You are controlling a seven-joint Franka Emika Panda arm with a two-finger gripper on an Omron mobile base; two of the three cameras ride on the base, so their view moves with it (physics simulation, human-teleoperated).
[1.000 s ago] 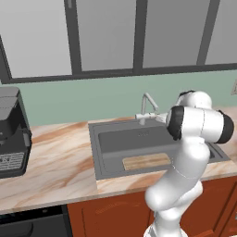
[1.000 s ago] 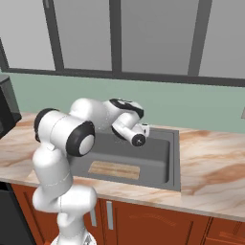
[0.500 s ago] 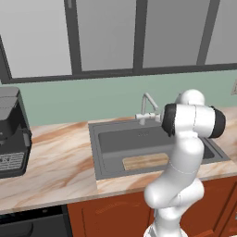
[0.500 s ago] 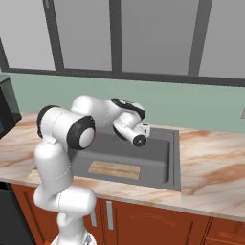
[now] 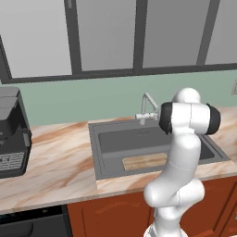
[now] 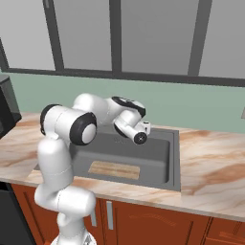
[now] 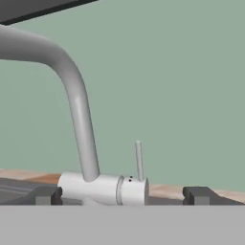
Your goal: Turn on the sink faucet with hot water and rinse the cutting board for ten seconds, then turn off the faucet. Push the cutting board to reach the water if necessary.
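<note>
The sink faucet stands close in front of my gripper. Its grey spout curves up and left, and its thin lever points straight up. My open fingertips flank the faucet's base without touching it. No water runs from the faucet. The cutting board lies flat at the front of the sink, also seen as the cutting board in the sink. My arm's wrist reaches over the basin's back edge.
A black coffee machine stands on the marbled counter left of the sink. A green wall and dark-framed windows rise right behind the faucet. Counter stretches to the sink's right.
The arm's elbow has shifted a little leftward in the left base view. The hand stays over the back of the sink near the faucet. The board has not moved.
</note>
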